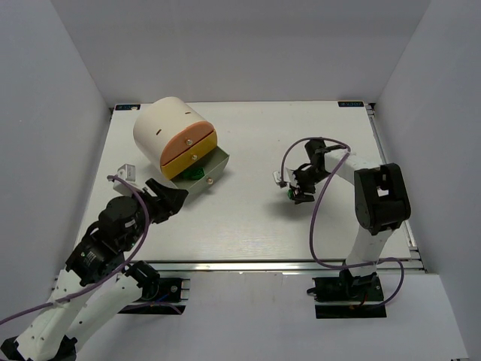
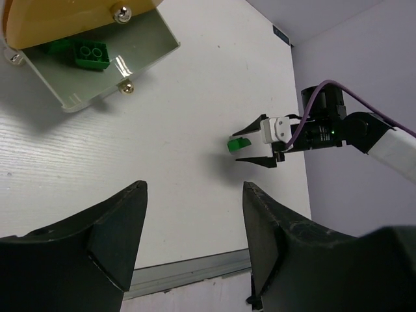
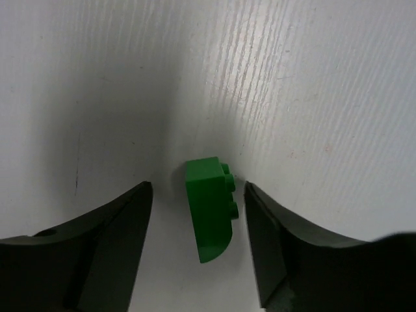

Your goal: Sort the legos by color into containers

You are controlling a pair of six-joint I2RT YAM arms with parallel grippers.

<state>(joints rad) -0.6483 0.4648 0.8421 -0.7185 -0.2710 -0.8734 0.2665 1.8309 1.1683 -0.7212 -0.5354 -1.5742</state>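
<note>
The cream drum [image 1: 169,124] stands at the back left with orange [image 1: 188,139] and yellow [image 1: 192,159] drawer fronts shut. Its grey drawer [image 1: 213,171] is pulled open, and green legos [image 2: 91,53] lie inside it. Another green lego [image 3: 209,208] lies on its side on the white table, studs toward the right finger. My right gripper [image 3: 198,188] is open and straddles it, with a gap on each side; it also shows in the top view [image 1: 295,194]. My left gripper [image 2: 194,187] is open and empty, near the grey drawer's front [image 1: 176,197]. No orange-yellow or purple legos are in view.
A small camera sits on the left arm's wrist. White walls enclose the table on three sides. A metal rail [image 1: 285,265] runs along the near edge. The right arm's purple cable [image 1: 319,226] loops over the table's right part.
</note>
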